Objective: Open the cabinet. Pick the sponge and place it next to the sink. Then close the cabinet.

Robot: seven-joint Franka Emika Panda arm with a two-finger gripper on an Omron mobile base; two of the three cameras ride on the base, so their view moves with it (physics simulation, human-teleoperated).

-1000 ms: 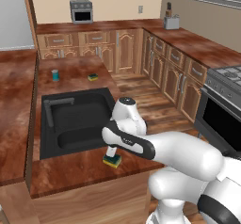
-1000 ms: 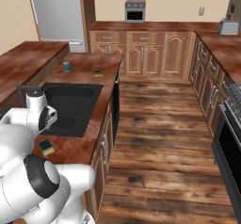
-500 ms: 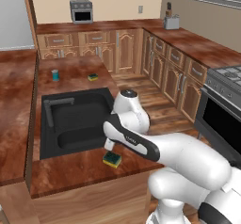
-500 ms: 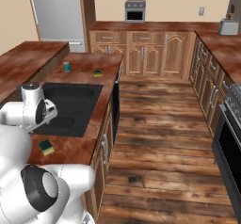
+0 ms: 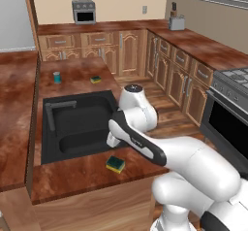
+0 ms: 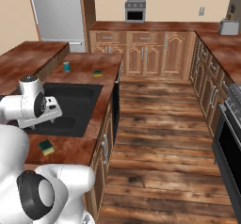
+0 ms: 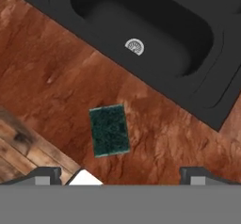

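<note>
A rendered kitchen with brown wooden low cabinets, a plank floor and reddish-brown stone tops. The near bench (image 5: 82, 172) carries a black sink (image 5: 80, 128) with a dark faucet (image 5: 57, 109) at its left side in the left base view.

A sponge (image 5: 115, 164), green on top with a yellow underside, lies flat on the bench just beside the sink's near rim, close to the bench's front edge. In the hand view the same sponge (image 7: 109, 130) shows as a dark green rectangle on bare stone, apart from the sink's edge, with the sink drain (image 7: 134, 46) beyond it.

The white arm bends over the near rim of the sink. The claw (image 7: 120, 176) hangs above the bench with nothing between its fingertips (image 7: 44, 175), which stand wide apart at the bottom of the hand view, clear of the sponge.

Farther along the bench, behind the sink, stand a small teal cup (image 5: 57, 77) and a second sponge (image 5: 96, 79), well apart from each other. A toaster (image 5: 177, 23) sits on the far corner top.
</note>
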